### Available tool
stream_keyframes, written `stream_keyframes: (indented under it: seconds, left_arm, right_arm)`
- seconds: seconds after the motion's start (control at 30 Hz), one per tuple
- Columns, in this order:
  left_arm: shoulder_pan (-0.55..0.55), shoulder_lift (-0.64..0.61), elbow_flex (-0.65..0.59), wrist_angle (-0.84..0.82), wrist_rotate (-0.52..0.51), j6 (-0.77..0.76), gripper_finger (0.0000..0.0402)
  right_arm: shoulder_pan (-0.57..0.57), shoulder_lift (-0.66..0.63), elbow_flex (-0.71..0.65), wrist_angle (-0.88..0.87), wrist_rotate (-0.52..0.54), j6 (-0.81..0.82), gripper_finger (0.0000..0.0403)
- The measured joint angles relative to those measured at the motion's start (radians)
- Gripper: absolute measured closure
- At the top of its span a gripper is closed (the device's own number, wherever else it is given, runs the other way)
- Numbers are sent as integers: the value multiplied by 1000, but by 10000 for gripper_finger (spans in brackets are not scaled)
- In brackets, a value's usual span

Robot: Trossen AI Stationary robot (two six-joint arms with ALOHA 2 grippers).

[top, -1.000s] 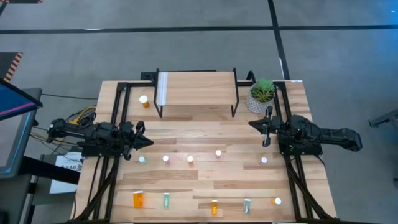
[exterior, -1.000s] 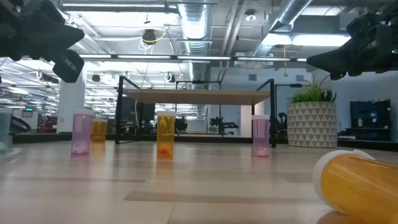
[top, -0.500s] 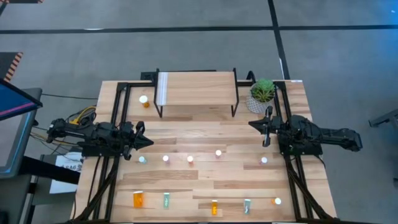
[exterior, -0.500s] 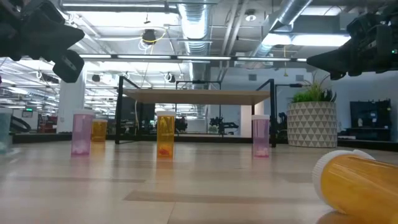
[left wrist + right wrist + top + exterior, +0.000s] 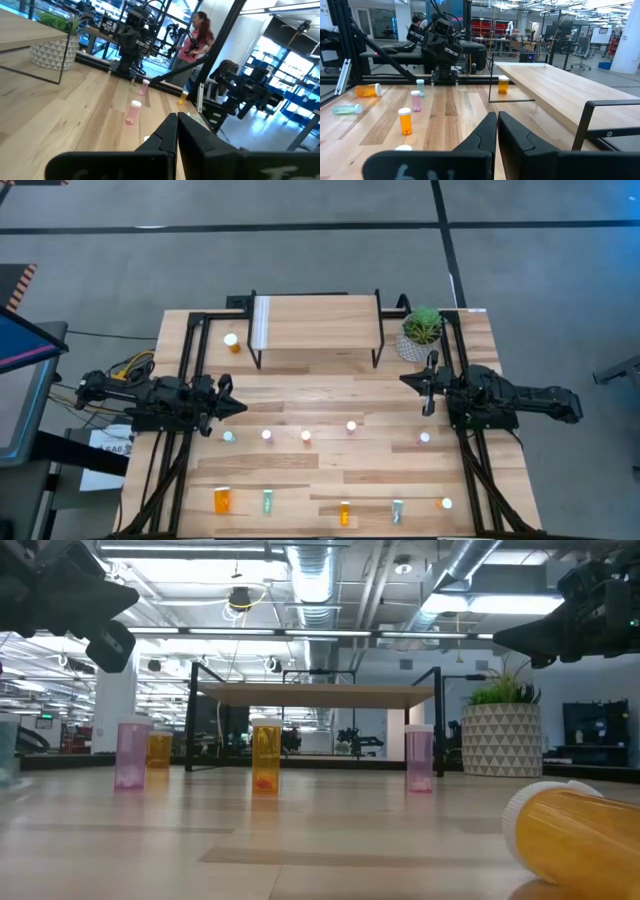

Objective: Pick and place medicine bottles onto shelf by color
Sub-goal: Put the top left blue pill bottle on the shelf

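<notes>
The shelf (image 5: 315, 320), a light plank on black legs, stands at the table's far middle with nothing on top; one orange bottle (image 5: 232, 341) stands on the table by its left end. Several medicine bottles stand upright in a row across mid-table (image 5: 306, 436), pink (image 5: 132, 752) and orange (image 5: 265, 755) among them. More sit along the near edge, some lying on their sides (image 5: 222, 500). My left gripper (image 5: 238, 406) hovers shut at the table's left, my right gripper (image 5: 405, 379) shut at the right. Both point level toward the middle and hold nothing.
A potted green plant (image 5: 422, 332) stands at the shelf's right end, close to my right gripper. Black frame rails (image 5: 190, 360) run along both table sides. A person (image 5: 195, 37) stands in the room beyond the table. Bare wood lies between shelf and bottle row.
</notes>
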Motion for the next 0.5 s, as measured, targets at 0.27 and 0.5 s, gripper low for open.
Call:
stream_keyframes:
  seconds: [0.27, 0.5]
  left_arm:
    - [0, 0, 0, 0, 0, -1, 401]
    - [0, 0, 0, 4, -1, -29, 401]
  right_arm:
    - [0, 0, 0, 0, 0, 0, 363]
    - [0, 0, 0, 0, 0, 0, 363]
